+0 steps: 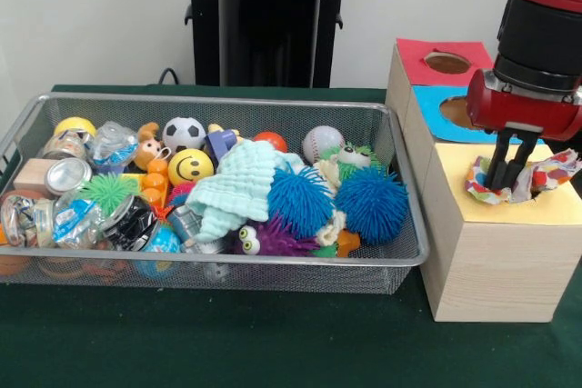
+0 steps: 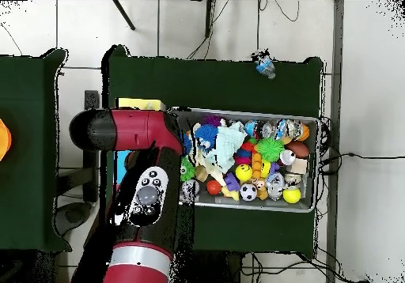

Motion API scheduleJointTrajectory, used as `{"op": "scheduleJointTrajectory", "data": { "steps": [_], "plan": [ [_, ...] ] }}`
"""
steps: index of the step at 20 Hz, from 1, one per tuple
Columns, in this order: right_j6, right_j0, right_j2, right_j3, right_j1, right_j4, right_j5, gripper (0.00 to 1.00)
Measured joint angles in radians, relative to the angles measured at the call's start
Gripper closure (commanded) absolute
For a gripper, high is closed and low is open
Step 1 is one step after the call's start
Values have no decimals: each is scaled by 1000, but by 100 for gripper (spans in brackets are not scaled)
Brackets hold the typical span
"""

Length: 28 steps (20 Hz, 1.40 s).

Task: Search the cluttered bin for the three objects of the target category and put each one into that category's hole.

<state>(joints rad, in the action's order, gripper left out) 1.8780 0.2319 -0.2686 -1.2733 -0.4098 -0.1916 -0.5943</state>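
Note:
The wire mesh bin [image 1: 273,103] is full of toys and also shows in the overhead view [image 2: 317,163]. The pale wooden box stands to its right, with the yellow-surround hole [image 1: 546,208] nearest the camera. My gripper [image 1: 506,179] points down into that hole, its fingers close together on a polka-dot cloth [image 1: 546,174] that is bunched over the opening and spills to the right. I see no other polka-dot cloth in the bin. In the overhead view my arm [image 2: 142,193] covers the box; only a strip of yellow [image 2: 142,104] and some blue show.
A mint-green cloth [image 1: 238,186] lies over the bin's middle, next to blue spiky balls [image 1: 371,203], a smiley ball [image 1: 190,166], a soccer ball [image 1: 184,132] and cans [image 1: 65,174]. The blue hole [image 1: 455,112] and red hole [image 1: 447,63] lie behind the yellow one.

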Motion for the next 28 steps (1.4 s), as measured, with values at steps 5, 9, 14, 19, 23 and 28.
{"op": "scheduleJointTrajectory", "data": {
  "steps": [5,9,14,19,23,28],
  "plan": [
    [0,0,0,-3,6,-2,28,100],
    [0,-1,3,4,23,-4,40,100],
    [0,-8,12,24,70,-8,64,100],
    [0,-29,18,80,129,-16,103,100],
    [-1,-33,22,93,132,-14,75,100],
    [0,-40,26,117,139,-11,30,100]
  ]
}}
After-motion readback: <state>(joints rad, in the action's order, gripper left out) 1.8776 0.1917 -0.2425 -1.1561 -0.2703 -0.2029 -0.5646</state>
